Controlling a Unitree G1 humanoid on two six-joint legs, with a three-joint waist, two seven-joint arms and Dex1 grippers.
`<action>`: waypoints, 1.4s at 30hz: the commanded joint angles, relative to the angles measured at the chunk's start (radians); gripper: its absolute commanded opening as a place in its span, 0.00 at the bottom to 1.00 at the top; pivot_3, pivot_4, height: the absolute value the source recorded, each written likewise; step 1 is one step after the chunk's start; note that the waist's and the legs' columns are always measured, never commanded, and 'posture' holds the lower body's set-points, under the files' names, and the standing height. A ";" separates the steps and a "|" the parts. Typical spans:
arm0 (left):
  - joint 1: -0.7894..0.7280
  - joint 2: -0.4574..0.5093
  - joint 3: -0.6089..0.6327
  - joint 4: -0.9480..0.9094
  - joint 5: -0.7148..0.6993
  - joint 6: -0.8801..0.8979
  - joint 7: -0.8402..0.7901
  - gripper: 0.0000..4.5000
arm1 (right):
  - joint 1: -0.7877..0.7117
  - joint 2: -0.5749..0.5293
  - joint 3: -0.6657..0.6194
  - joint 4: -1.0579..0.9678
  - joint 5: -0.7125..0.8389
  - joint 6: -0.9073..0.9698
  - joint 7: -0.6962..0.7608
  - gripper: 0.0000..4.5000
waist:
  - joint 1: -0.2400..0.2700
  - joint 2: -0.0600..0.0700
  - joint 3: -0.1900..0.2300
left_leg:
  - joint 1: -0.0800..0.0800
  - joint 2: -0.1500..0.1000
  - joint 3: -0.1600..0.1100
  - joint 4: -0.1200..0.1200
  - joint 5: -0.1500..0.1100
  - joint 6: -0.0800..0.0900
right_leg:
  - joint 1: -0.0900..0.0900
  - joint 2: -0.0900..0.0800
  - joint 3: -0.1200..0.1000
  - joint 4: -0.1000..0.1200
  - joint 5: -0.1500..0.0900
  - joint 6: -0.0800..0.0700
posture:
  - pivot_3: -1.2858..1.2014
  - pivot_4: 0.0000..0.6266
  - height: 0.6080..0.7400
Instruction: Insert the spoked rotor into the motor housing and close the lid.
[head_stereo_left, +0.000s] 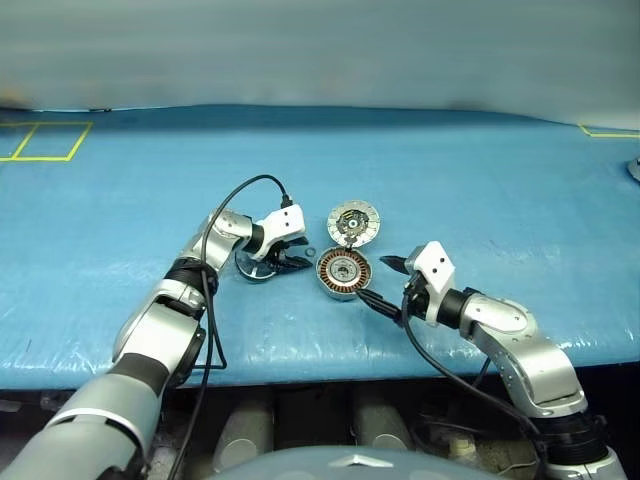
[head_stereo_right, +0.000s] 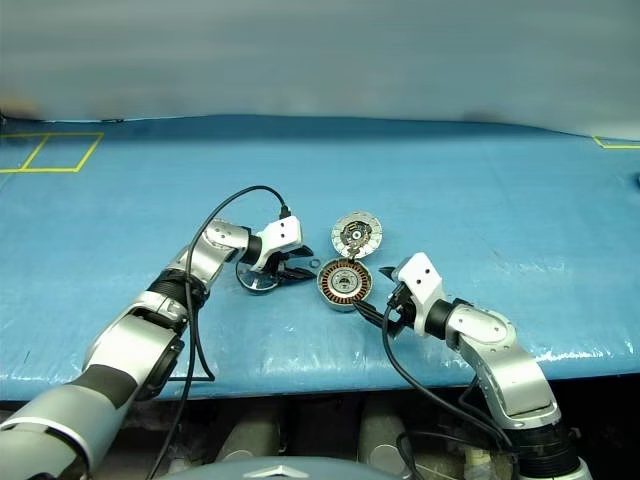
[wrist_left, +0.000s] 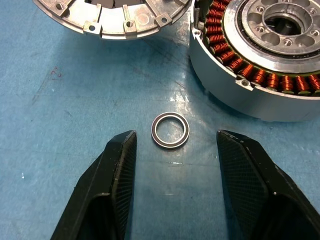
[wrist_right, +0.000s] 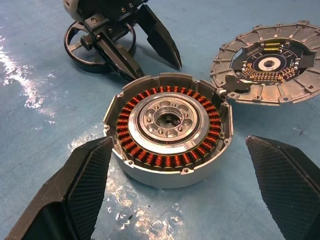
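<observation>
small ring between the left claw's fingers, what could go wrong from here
1. The left claw stands open around a small ring lying flat on the blue mat; thin and low, it could slip out of a pinch.
2. The spoked rotor lies under that arm, so a sweep may nudge it.
3. The motor housing, with the lid touching its rim, sits between the open right claw's fingers; closing now could shove both.

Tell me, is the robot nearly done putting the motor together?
Not yet. The motor housing sits open, its lid swung aside. The spoked rotor lies on the blue table beside the open left gripper, ungrasped. The open right gripper frames the housing. Grabbing, inserting and closing remain.
</observation>
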 joint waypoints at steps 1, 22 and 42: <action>0.014 -0.005 -0.008 0.037 0.022 0.014 0.016 0.60 | -0.003 0.001 -0.007 -0.015 0.012 -0.021 0.001 1.00 | 0.000 0.000 0.000 | 0.000 0.000 0.000 0.000 0.000 0.000 | 0.000 0.000 0.000 0.000 0.000 0.000 | 0.52 0.24 1.00; 0.025 0.013 0.008 0.035 0.017 -0.021 0.047 0.18 | 0.004 0.003 -0.002 0.018 0.006 -0.062 0.009 1.00 | 0.000 0.000 0.000 | 0.000 0.000 0.000 0.000 0.000 0.000 | 0.000 0.000 0.000 0.000 0.000 0.000 | 0.52 0.24 1.00; 0.103 0.059 0.136 -0.188 -0.182 -0.083 -0.094 0.18 | 0.051 0.013 -0.051 0.107 0.159 -0.238 0.194 1.00 | 0.010 -0.001 0.001 | -0.003 0.000 -0.001 0.000 0.000 0.000 | -0.002 0.000 -0.001 -0.001 0.000 0.000 | 0.52 0.24 1.00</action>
